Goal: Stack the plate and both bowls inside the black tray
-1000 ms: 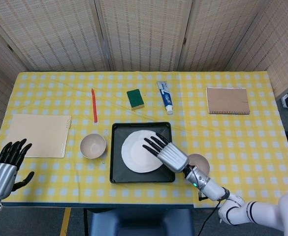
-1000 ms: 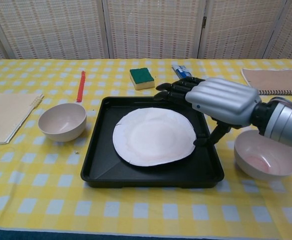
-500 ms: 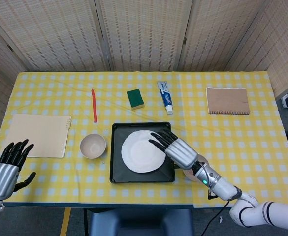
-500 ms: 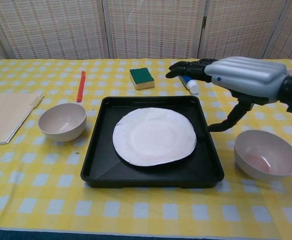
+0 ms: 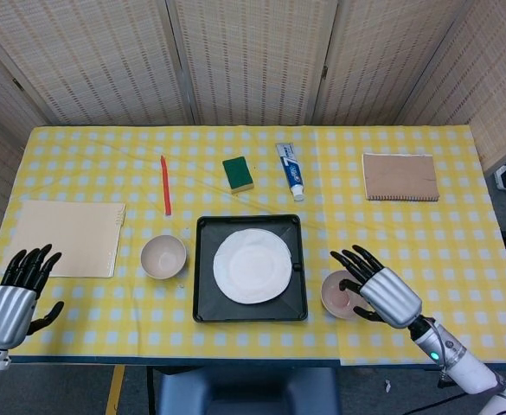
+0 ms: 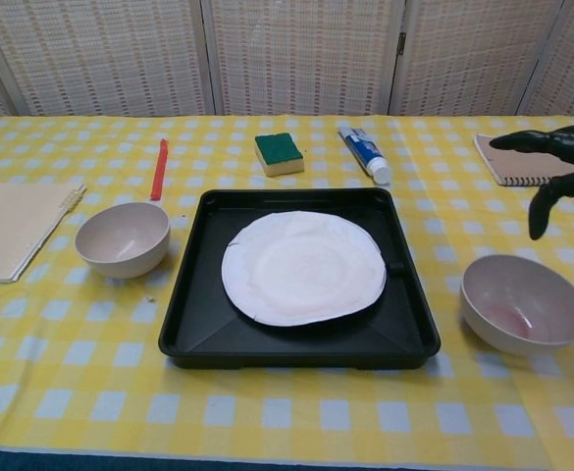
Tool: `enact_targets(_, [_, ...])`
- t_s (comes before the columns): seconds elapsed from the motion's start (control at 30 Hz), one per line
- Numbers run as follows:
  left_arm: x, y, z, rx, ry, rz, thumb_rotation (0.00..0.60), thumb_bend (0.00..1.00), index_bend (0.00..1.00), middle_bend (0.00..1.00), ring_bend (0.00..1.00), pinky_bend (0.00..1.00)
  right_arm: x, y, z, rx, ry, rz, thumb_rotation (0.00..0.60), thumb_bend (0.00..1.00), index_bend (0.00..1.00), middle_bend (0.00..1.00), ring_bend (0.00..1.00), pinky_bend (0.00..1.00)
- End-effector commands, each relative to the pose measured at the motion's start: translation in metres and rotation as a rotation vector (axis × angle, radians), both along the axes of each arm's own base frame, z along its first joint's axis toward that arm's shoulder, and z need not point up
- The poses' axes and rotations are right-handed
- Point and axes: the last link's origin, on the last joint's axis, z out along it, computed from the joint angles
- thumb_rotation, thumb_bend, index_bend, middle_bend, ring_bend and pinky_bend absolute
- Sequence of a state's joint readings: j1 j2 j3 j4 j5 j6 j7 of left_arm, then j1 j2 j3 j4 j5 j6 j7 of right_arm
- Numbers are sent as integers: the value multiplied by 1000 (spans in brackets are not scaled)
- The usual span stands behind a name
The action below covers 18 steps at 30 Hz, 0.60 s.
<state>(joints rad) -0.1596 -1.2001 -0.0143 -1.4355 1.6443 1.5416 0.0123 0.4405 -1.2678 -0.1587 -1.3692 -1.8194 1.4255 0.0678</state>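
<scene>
A white plate (image 5: 252, 265) (image 6: 303, 267) lies flat inside the black tray (image 5: 203, 303) (image 6: 296, 344) at the table's front middle. One beige bowl (image 5: 163, 256) (image 6: 122, 238) stands on the cloth just left of the tray. A second bowl (image 5: 336, 294) (image 6: 521, 303) with a pink stain inside stands right of the tray. My right hand (image 5: 380, 290) (image 6: 555, 162) hovers open over that bowl's right side, fingers spread, holding nothing. My left hand (image 5: 15, 298) is open off the table's front left corner, seen only in the head view.
At the back lie a red pen (image 5: 164, 185), a green sponge (image 5: 237, 173), a toothpaste tube (image 5: 291, 171) and a brown notebook (image 5: 400, 176). A tan folder (image 5: 69, 237) lies at the left edge.
My right hand has drawn back from above the plate and tray, moving right and toward the front edge to the right bowl. The plate stays in the tray. The left hand barely moved.
</scene>
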Motion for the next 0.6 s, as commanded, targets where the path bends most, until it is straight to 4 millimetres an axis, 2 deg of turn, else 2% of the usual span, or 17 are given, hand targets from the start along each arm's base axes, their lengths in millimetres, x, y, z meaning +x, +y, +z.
enact_targets(0.03, [1,0,-2,2,1,2,600,342,0,15,0,2,-22,18,2,2,16,-24,600,226,518,0,0,0])
enact_targets(0.27, [1,0,-6,-7,11,4,600,344,0,15,0,1,-47,29,-1,34,28,-95,600,226,567,0,0,0])
enact_targets(0.6, [1,0,-5,-12,2,8,600,346,0,10,0,0,-55,15,-23,68,48,-117,600,230,588,0,0,0])
